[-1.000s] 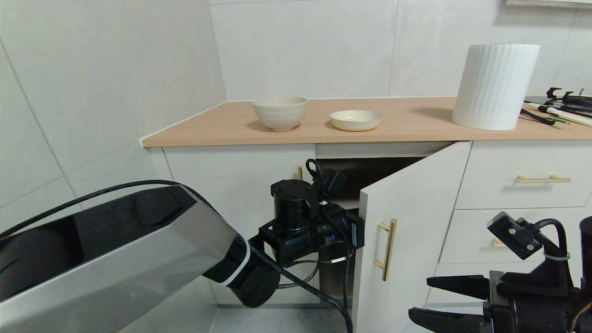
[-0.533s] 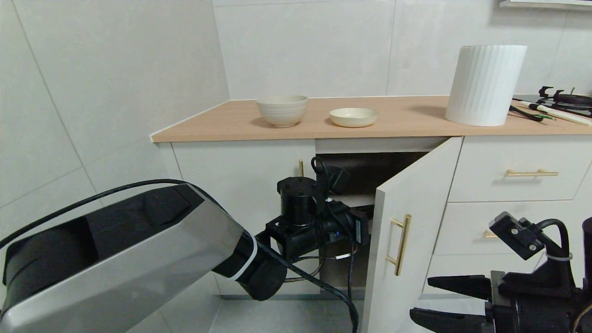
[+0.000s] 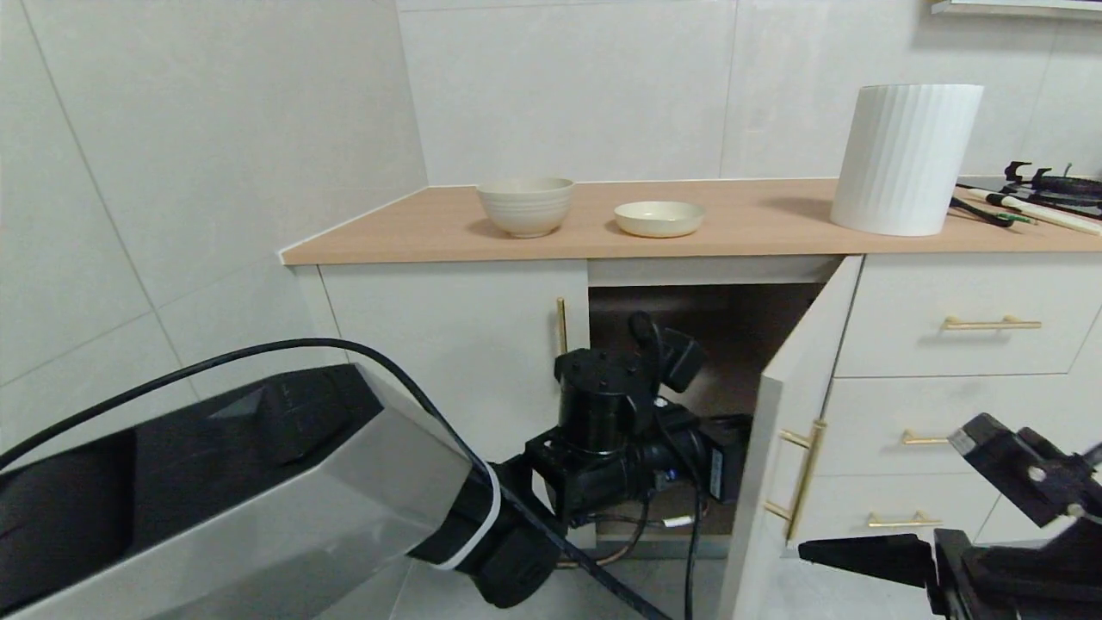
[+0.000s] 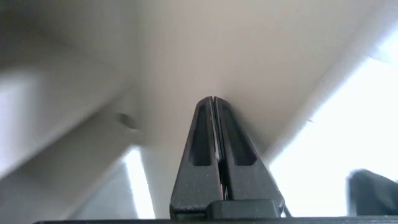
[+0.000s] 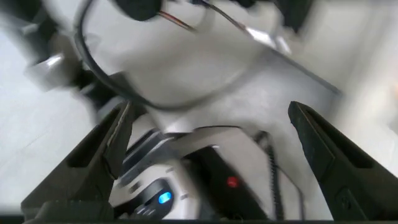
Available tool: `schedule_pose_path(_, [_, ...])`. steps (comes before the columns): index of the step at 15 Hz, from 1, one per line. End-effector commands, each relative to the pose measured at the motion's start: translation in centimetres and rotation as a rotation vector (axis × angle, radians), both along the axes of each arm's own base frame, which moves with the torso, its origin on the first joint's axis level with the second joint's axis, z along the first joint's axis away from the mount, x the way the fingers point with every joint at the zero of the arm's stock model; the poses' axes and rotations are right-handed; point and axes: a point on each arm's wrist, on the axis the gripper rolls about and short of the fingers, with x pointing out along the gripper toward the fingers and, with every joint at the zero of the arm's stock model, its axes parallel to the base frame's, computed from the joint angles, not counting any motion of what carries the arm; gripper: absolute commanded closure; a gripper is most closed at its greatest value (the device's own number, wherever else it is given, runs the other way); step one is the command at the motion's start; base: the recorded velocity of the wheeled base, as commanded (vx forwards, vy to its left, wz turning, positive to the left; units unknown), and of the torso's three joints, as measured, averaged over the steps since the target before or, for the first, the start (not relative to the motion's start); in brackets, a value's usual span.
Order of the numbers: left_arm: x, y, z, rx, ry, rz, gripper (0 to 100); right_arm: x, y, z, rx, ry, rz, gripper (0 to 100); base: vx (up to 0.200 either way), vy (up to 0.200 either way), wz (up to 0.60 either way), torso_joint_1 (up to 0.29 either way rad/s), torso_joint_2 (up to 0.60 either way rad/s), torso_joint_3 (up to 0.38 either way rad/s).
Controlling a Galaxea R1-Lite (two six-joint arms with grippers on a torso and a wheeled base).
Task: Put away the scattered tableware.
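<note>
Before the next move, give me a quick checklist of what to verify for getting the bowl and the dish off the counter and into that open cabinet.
1. Access: the cabinet door stands swung out, and the cabinet opening is exposed: ok.
2. The left tool is shut with nothing in it: ok.
3. The right tool is open and empty, ready to grasp: ok.
4. The bowl and the dish are upright and apart on the countertop: ok.
5. Opening unobstructed: not ok, the left arm sits in front of it, close to the door.
6. Free room inside: cannot tell, it is dark and partly hidden.
</note>
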Motion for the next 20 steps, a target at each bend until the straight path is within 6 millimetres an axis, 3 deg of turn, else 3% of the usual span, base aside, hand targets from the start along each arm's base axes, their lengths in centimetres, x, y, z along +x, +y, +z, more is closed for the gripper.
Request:
schedule_pose_path(1, [-4.6,-1.5,2.3,0.015,-0.025,-0.113,100,-3.0,-0.6,1.3,0.078,-0.073,0.129,0,0.000,0.000,0.00,0.000,0.00,0.000])
schedule_pose_path(2, [-5.3,-0.4,3.1,0.023,-0.032,-0.120,100,-3.6,-0.6,1.2,0.069,-0.065,0.163,0,0.000,0.000,0.00,0.000,0.00,0.000])
schedule_pose_path(5, [-3.1,3.7,4.2,0.016,-0.031,-0.025,100,-3.3,-0.2,0.7,0.027,-0.032,0.157,0,0.000,0.000,0.00,0.000,0.00,0.000])
schedule_pose_path(6, [-2.0,6.0,4.7,0.017,-0.031,0.039,100,-2.9,0.0,0.6,0.018,-0.029,0.138,0,0.000,0.000,0.00,0.000,0.00,0.000])
schedule_pose_path(7, [-1.3,9.1,5.2,0.027,-0.027,0.121,100,-1.7,0.4,1.1,0.007,-0.032,0.066,0,0.000,0.000,0.00,0.000,0.00,0.000])
schedule_pose_path(9, [-1.5,12.2,6.2,0.047,-0.006,0.187,100,0.9,0.8,1.5,-0.013,-0.024,-0.053,0,0.000,0.000,0.00,0.000,0.00,0.000])
schedule_pose_path(10, [-2.6,15.5,8.3,0.071,0.019,0.255,100,4.6,1.4,2.1,-0.031,-0.021,-0.175,0,0.000,0.000,0.00,0.000,0.00,0.000])
schedule_pose_path(11, [-3.8,17.4,9.7,0.099,0.041,0.315,100,6.4,1.7,2.2,-0.043,-0.017,-0.224,0,0.000,0.000,0.00,0.000,0.00,0.000])
schedule_pose_path(13, [-5.5,20.6,11.8,0.156,0.098,0.417,100,10.5,2.4,2.8,-0.047,-0.010,-0.293,0,0.000,0.000,0.00,0.000,0.00,0.000])
schedule_pose_path(15, [-6.0,22.4,12.7,0.144,0.092,0.475,100,13.6,3.7,4.0,-0.063,-0.008,-0.334,0,0.000,0.000,0.00,0.000,0.00,0.000])
schedule_pose_path(17, [-6.2,24.5,13.8,0.112,0.067,0.556,100,17.2,5.1,6.0,-0.149,-0.009,-0.517,0,0.000,0.000,0.00,0.000,0.00,0.000])
schedule_pose_path(19, [-6.5,25.6,14.3,0.090,0.059,0.603,100,18.0,5.6,7.1,-0.185,-0.015,-0.601,0,0.000,0.000,0.00,0.000,0.00,0.000])
schedule_pose_path(20, [-6.5,26.3,14.3,0.067,0.080,0.636,100,16.9,5.7,7.3,-0.183,-0.002,-0.591,0,0.000,0.000,0.00,0.000,0.00,0.000])
